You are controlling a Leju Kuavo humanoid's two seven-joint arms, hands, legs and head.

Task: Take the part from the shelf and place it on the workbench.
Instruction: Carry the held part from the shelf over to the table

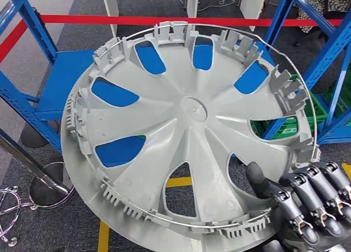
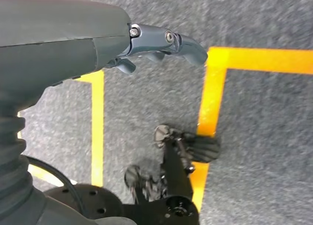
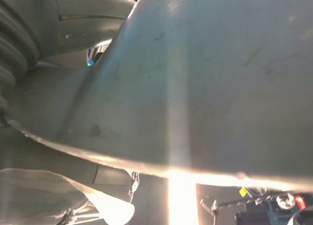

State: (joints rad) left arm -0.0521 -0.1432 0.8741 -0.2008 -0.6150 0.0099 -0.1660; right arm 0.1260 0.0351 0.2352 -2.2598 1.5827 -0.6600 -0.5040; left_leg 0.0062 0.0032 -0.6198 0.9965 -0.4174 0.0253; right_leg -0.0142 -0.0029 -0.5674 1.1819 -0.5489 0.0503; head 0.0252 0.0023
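Right hand [image 1: 308, 200] grips wheel cover [image 1: 182, 131] rim.

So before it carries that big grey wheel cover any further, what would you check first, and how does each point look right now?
1. Right robot hand has hold of the wheel cover: ok, thumb through a spoke opening and fingers at the rim.
2. Grip is firm enough: cannot tell; it holds one edge only, so the cover might tip.
3. Cover is off the shelf: ok, it is held in front of the blue racking.
4. Left robot hand is free: ok, it hangs over the floor holding nothing.
5. Workbench is within reach: cannot tell.
6. Path ahead is free: cannot tell, the cover hides much of the head view.
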